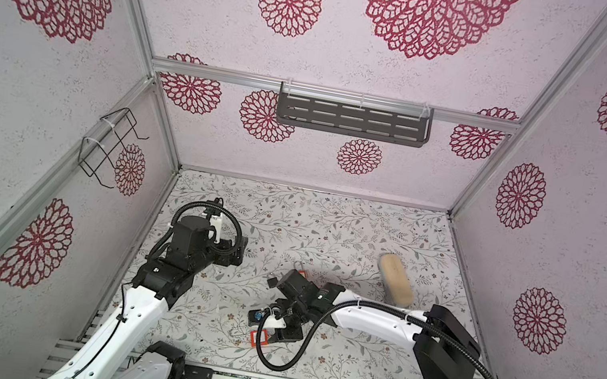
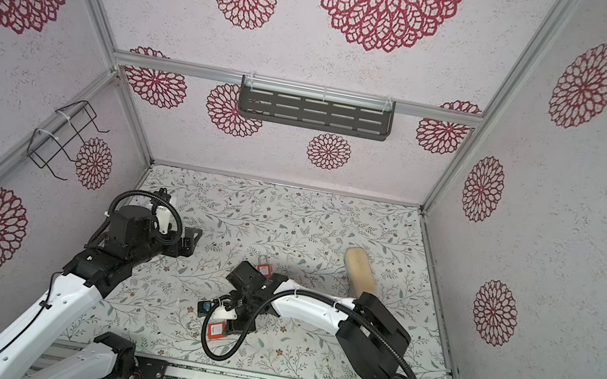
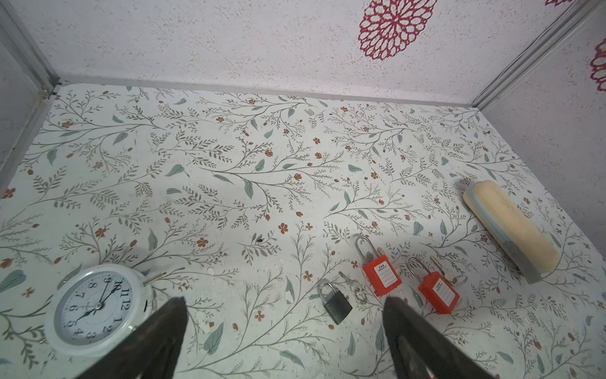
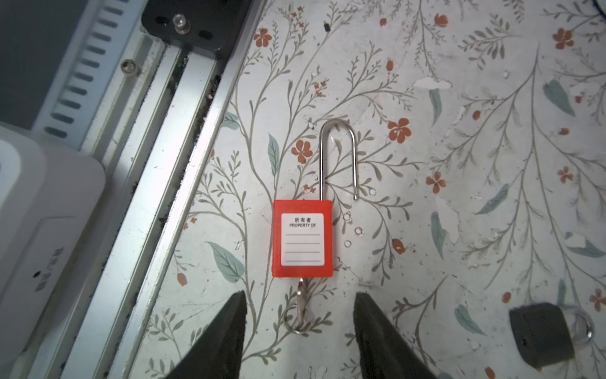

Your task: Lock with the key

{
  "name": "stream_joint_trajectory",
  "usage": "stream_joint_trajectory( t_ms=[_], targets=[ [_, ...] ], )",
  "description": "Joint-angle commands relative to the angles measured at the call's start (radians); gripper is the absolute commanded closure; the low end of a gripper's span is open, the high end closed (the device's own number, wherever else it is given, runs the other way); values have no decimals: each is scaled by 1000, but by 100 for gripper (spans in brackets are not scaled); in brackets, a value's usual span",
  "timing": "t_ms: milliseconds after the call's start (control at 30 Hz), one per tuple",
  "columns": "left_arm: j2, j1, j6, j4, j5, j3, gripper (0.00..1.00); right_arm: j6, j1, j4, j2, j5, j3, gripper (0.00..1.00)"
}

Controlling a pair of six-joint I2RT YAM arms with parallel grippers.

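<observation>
- Jaws of the right gripper: parted, clamping nothing, fingers on either side of the key without touching it.
- Key right there between the tips, blade pushed into the base of the padlock, ring flat on the table.
- Padlock label-up on the table, close to the front rail, just ahead of the fingertips.
- Shackle up and out: free leg ending beside the body, not down in its hole. Not locked yet, by the look of it.
- Jaws of the left gripper: spread wide, empty, parked well off to the left and taking no part.
- Done so far, as a judgement: key in. Left to do: swing the shackle over its hole, press it home, then turn the key, likely with the body steadied.
</observation>
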Motion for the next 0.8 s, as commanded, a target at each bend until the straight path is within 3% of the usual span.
stream_joint_trajectory(
  t_ms=[0, 100, 767],
  targets=[
    [9, 10, -17, 5, 5, -8, 3, -41, 16, -97, 40, 15, 68, 42],
    [5, 13, -19, 5, -2, -15, 3, -48, 28, -143, 83, 30, 114, 38],
    [14, 49, -28, 1, 4, -28, 3, -55, 76, -303, 240, 113, 290, 36]
  ],
)
